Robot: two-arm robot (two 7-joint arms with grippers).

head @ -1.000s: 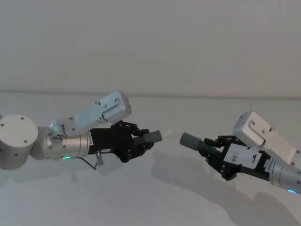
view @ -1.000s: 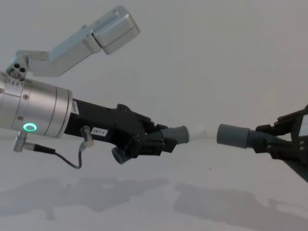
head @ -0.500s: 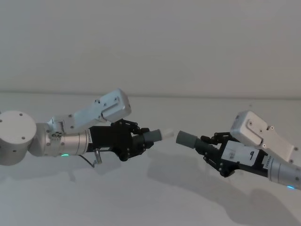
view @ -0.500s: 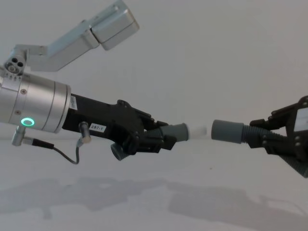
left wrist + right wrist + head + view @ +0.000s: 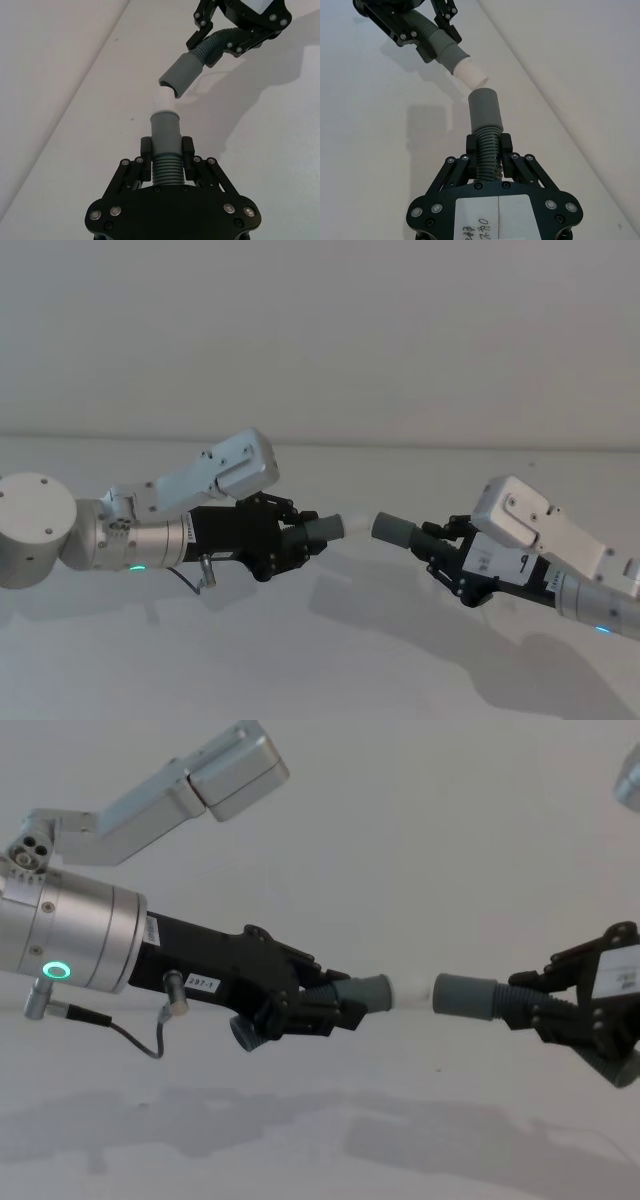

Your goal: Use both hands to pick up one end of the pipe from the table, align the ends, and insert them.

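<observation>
Both pipe pieces hang in the air above the white table (image 5: 300, 670). My left gripper (image 5: 298, 537) is shut on the ribbed part of one piece. Its narrow cuff (image 5: 366, 992) and pale tip (image 5: 412, 990) point toward the right arm. My right gripper (image 5: 442, 546) is shut on the ribs of the other piece, whose wide cuff (image 5: 393, 529) faces left. In the left wrist view, the pale tip (image 5: 163, 102) sits right at the wide cuff's mouth (image 5: 181, 75). The two pieces are slightly angled to each other. I cannot tell whether the tip is inside.
A plain white wall (image 5: 320, 330) rises behind the table's far edge. Shadows of both arms fall on the table below the grippers. A thin cable loop (image 5: 135, 1045) hangs under the left wrist.
The right gripper has moved left with its piece, closing the gap until the wide cuff meets the pale tip. The left gripper has barely shifted.
</observation>
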